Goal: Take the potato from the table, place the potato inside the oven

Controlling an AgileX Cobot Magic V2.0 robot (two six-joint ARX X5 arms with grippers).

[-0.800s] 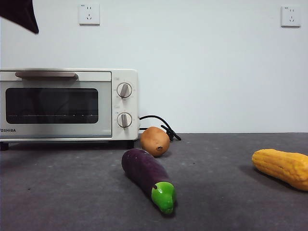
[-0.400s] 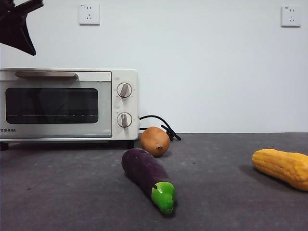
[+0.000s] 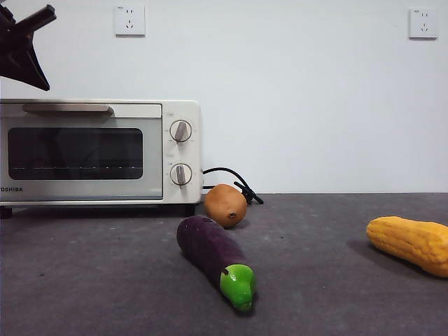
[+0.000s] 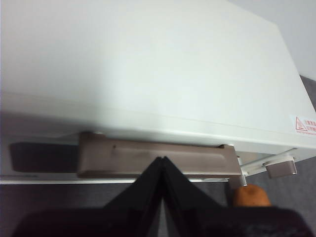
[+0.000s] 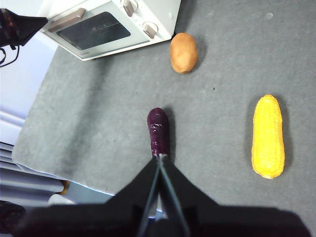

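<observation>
A: Count them, left to right.

B: One oven [image 3: 98, 152], door shut, two knobs [image 3: 180, 131] on its right panel, a black cord [image 3: 234, 180] trailing from behind. One potato [image 3: 225, 205], one eggplant [image 3: 213, 255], one corn cob [image 3: 409, 243]. Two wall sockets [image 3: 129, 20] up high.

A: Where is the potato?

B: On the table [image 3: 315, 294], just beside the oven's right front corner, not inside. From the potato, the eggplant lies at about 6 o'clock, close but apart, green tip toward the camera. The corn is well apart, out at roughly 4 o'clock.

A: The grippers?

B: The left gripper [image 4: 162, 160] hangs above the oven's top, its tips pressed together with nothing between them, over the beige handle [image 4: 158, 158]. In the front view it is the dark shape at the top left corner [image 3: 21, 45]. The right gripper [image 5: 160, 158] is high over the table, jaws closed and empty, tips over the eggplant's end.

A: Any change from a second ago?

B: Both arms moved; the left was then a plain dark wedge at the corner, now lower with a prong pointing right. Potato, eggplant and corn have not shifted.
</observation>
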